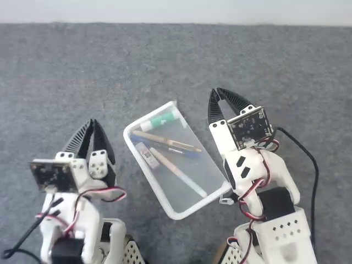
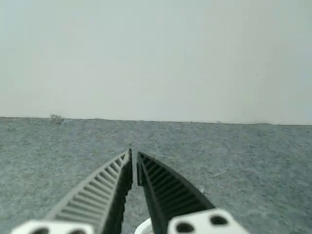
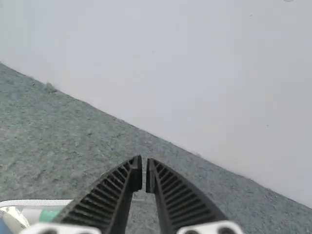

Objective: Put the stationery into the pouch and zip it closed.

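The stationery part of the job looks done. The clear pouch (image 1: 184,201) with white edging lies flat and slanted on the grey desk (image 1: 275,66) between the two arms. Everything loose seems to be inside it: a white marker with a green band (image 1: 162,120) at the far end, a wooden pencil (image 1: 165,141) lying across below it, a long tan pen (image 1: 177,171) running towards the near corner, and a small blue-and-white piece (image 1: 147,155) by the left edge. No stationery lies on the desk outside the pouch. The white band along the pouch's edges reads as unbroken, with no gaping mouth. A small white tab (image 1: 225,200) sits at the near right corner, just beside the right arm, and may be the zip pull. From that I judge the zip to be closed or very nearly so, though the teeth are too fine to confirm it. The left gripper (image 1: 92,122) is beside the pouch's left edge without touching it; its fingers are pressed together and hold nothing, and its own wrist view looks out over bare desk towards the wall. The right gripper (image 1: 215,91) is just past the pouch's far right corner. It is also drawn together with only a sliver between the tips, and it is empty. The marker end of the pouch shows low in its wrist view. What may be left is a check that the zip is fully home.
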`<state>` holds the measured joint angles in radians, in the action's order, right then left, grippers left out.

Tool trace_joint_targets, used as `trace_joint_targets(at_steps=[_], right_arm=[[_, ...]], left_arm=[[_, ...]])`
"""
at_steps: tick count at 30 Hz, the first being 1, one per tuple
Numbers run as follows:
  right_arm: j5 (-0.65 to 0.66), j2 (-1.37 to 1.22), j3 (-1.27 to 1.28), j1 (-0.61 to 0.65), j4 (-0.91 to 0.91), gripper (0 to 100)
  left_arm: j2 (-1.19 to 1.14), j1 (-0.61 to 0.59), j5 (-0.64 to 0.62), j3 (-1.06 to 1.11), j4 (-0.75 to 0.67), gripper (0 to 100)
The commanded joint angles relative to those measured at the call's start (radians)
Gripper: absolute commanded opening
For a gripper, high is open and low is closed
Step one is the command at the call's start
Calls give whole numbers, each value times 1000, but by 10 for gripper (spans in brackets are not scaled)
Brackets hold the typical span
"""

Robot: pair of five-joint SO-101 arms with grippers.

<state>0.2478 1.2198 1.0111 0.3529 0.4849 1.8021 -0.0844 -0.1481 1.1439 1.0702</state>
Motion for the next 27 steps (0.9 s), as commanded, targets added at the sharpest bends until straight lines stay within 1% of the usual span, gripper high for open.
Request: trace_joint_targets(at_steps=[1, 5, 11, 16, 21, 27], right_arm=[[5, 24, -11, 4, -28, 6], [5, 24, -6, 4, -87, 6], [6, 24, -6, 4, -94, 9], [14, 22, 5, -1, -85, 9], [15, 24, 95, -25, -94, 9], [14, 24, 216, -174, -97, 9]], left_arm=[[21, -55, -11, 71, -121, 10], [21, -55, -11, 147, -198, 10], [21, -54, -11, 251, -311, 12], [21, -58, -11, 263, -321, 12], [21, -58, -8, 295, -325, 12], [21, -60, -3, 364, -417, 12]])
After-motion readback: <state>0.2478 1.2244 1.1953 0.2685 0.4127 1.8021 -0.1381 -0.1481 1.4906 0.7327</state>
